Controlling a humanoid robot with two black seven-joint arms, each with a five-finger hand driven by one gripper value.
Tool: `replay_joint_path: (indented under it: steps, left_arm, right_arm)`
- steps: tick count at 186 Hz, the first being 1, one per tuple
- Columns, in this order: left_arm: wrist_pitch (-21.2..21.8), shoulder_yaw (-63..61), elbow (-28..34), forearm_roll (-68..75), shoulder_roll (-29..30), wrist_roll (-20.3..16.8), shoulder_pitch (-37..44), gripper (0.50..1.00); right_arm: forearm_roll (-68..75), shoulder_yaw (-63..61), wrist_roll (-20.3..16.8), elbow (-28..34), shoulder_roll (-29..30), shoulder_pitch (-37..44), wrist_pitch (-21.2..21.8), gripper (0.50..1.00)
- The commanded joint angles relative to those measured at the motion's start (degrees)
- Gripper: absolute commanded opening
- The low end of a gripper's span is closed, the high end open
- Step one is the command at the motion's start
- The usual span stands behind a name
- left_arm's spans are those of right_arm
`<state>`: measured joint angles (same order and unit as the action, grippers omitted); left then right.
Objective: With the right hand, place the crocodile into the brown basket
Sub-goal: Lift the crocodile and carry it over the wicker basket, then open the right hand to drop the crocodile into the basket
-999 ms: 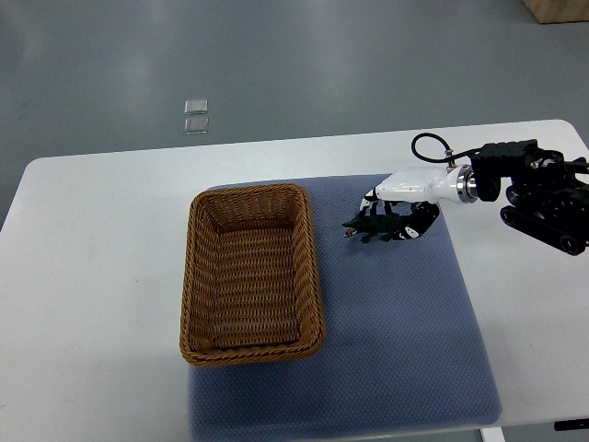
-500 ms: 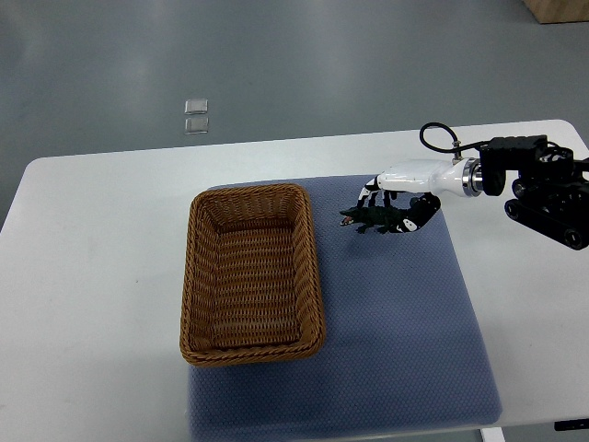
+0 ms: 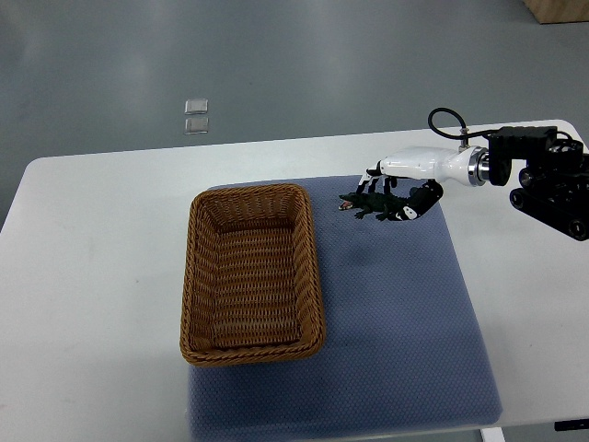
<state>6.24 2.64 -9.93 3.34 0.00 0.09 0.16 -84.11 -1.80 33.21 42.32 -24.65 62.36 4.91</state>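
Note:
A dark green toy crocodile [image 3: 368, 206] hangs above the blue mat, its snout pointing left toward the basket. My right hand [image 3: 398, 191], white with black fingers, is shut on it, the arm coming in from the right edge. The brown wicker basket [image 3: 195, 276] sits on the mat's left part, nothing inside it. A short gap separates the crocodile's snout from the basket's upper right corner. The left arm does not show.
A blue-grey mat [image 3: 405, 322] covers the middle and right of the white table [image 3: 92, 276]. Two small clear squares [image 3: 195, 115] lie on the floor beyond the table's far edge. A cardboard box corner [image 3: 561, 9] shows at top right.
My right hand has lifted the crocodile off the mat and carried it upward in the picture, toward the table's far side. The basket has stayed put.

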Motion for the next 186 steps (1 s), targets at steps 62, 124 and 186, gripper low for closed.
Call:
replay_joint_path:
  steps: [62,124,186]
  left_arm:
    - [0.0,0.0,0.0,0.0,0.0,0.0,0.01,1.0]
    - [0.0,0.0,0.0,0.0,0.0,0.0,-0.07,1.0]
    - [0.0,0.0,0.0,0.0,0.0,0.0,0.01,1.0]
  right_arm:
    - [0.88,-0.05,1.06,1.45,1.36,6.63,0.46,0.5]
    - [-0.09,0.83,1.06,5.93,9.09,11.21,0.46,0.5]
    - [-5.8,1.36,0.89,6.54,16.92,10.59,0.19,0.513]
